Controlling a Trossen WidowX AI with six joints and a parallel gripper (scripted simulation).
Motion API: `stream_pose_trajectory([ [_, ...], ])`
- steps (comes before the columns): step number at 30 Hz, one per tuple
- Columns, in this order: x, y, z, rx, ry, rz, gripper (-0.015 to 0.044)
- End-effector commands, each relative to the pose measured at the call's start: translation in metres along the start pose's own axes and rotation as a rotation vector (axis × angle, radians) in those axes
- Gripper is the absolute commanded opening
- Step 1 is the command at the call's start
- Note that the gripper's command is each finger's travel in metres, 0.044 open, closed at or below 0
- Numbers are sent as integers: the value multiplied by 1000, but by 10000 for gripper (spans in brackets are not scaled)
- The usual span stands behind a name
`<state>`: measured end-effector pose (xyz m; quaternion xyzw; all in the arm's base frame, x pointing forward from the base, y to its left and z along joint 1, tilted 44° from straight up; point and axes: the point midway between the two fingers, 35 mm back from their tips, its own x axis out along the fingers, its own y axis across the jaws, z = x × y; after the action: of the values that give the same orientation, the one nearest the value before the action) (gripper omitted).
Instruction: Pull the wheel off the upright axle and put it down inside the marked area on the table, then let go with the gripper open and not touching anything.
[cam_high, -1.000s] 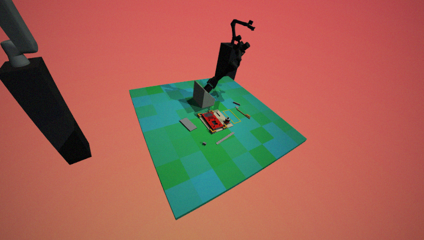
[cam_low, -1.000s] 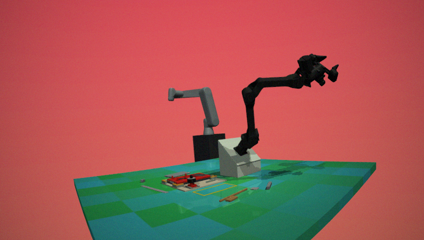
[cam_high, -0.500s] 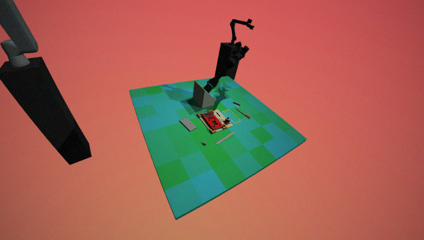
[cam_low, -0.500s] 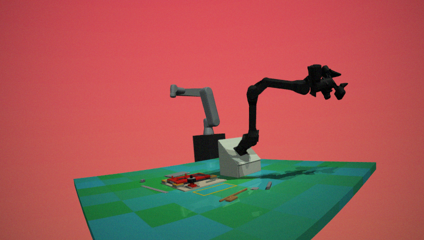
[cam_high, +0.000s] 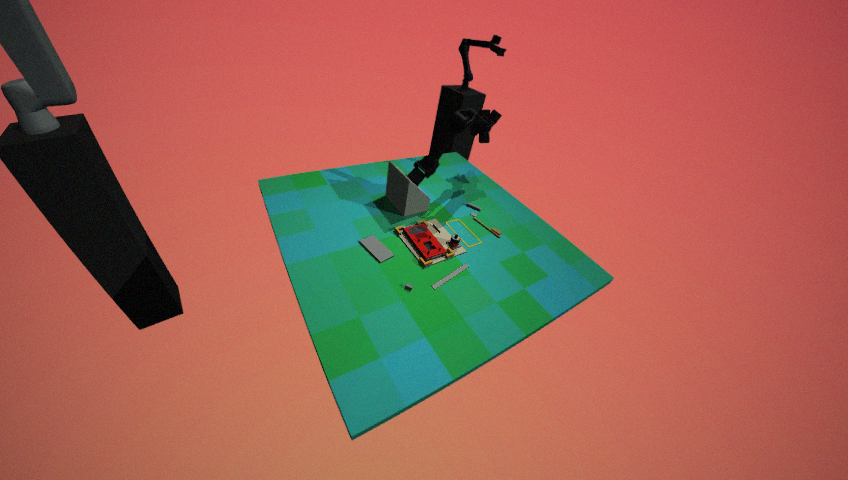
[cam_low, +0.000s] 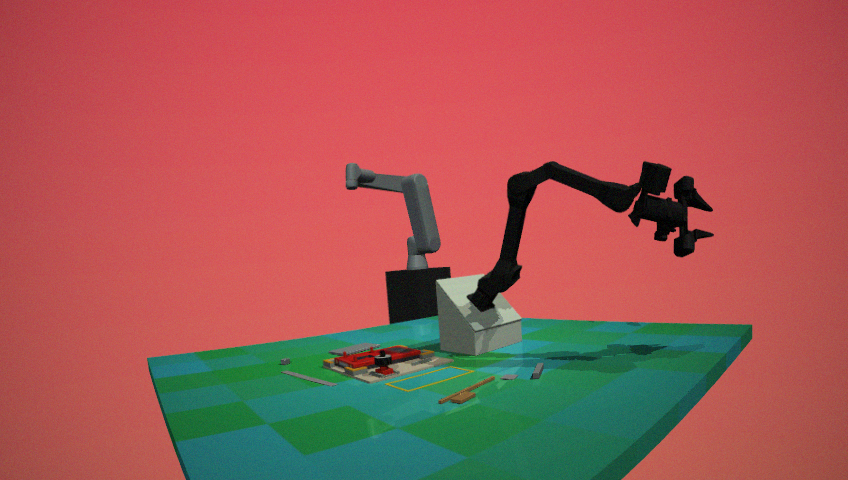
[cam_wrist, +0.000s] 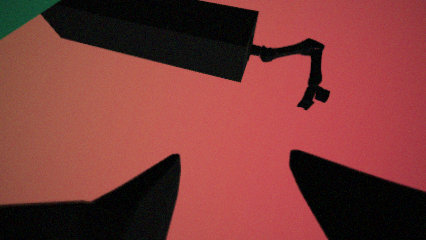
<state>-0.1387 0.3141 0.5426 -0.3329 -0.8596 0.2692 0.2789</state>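
Observation:
The wheel (cam_high: 454, 239) (cam_low: 382, 359) is a small black disc, standing on the upright axle above a small red base at the edge of a beige board. The marked area (cam_high: 457, 234) (cam_low: 408, 390) is a thin yellow outline on the table beside the board, with nothing inside it. My gripper (cam_low: 712, 221) (cam_wrist: 235, 159) is open and empty, its fingers partly apart. It is high up and far to the side of the wheel, pointing away from it. The wrist view shows neither the wheel nor the marked area.
A red panel (cam_high: 420, 239) lies on the board between orange corner pieces. A pale wedge block (cam_high: 404, 193) (cam_low: 458, 333) stands by my arm's base. A grey plate (cam_high: 376, 248), a grey strip (cam_high: 450, 277) and a brown stick (cam_low: 476, 386) lie around. Another arm (cam_low: 422, 217) stands behind.

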Motion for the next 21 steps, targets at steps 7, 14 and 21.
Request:
stream_pose_trajectory([
  [7, -24, 121, -34, 231, 91, 319, 300],
  [14, -65, 197, -59, 416, 204, 515, 300],
  [21, -123, 264, -78, 642, 355, 691, 300],
])
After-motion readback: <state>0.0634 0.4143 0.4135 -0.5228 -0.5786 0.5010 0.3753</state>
